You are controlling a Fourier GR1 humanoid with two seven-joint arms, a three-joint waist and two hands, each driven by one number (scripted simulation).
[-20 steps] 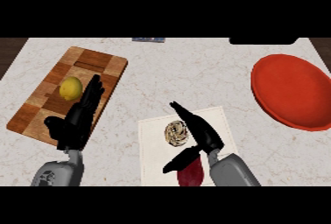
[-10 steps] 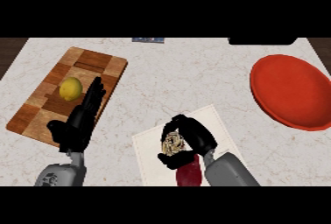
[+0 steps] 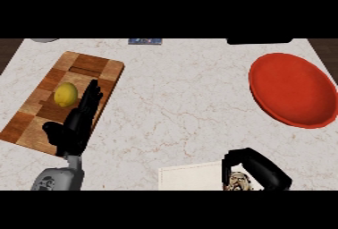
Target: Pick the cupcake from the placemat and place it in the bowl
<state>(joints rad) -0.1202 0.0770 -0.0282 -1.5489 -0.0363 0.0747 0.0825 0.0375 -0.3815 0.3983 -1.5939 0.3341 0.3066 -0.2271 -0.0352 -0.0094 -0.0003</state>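
The cupcake (image 3: 238,182), brown with pale swirls, shows at the view's lower edge, over the right part of the white placemat (image 3: 188,178). My right hand (image 3: 264,169) is curled round it, fingers arching over its top, and hides much of it. The red bowl (image 3: 293,88) lies at the far right of the counter, well away from the hand. My left hand (image 3: 76,123) rests open, fingers straight up, over the right edge of the wooden cutting board (image 3: 59,89).
A yellow lemon (image 3: 65,94) sits on the cutting board next to my left hand's fingers. Dark objects (image 3: 259,40) and a small blue item (image 3: 145,41) line the counter's far edge. Marble counter (image 3: 178,103) stretches between board and bowl.
My right hand has closed round the cupcake and pulled back toward the lower edge. The placemat has slid that way too. The left hand has hardly moved.
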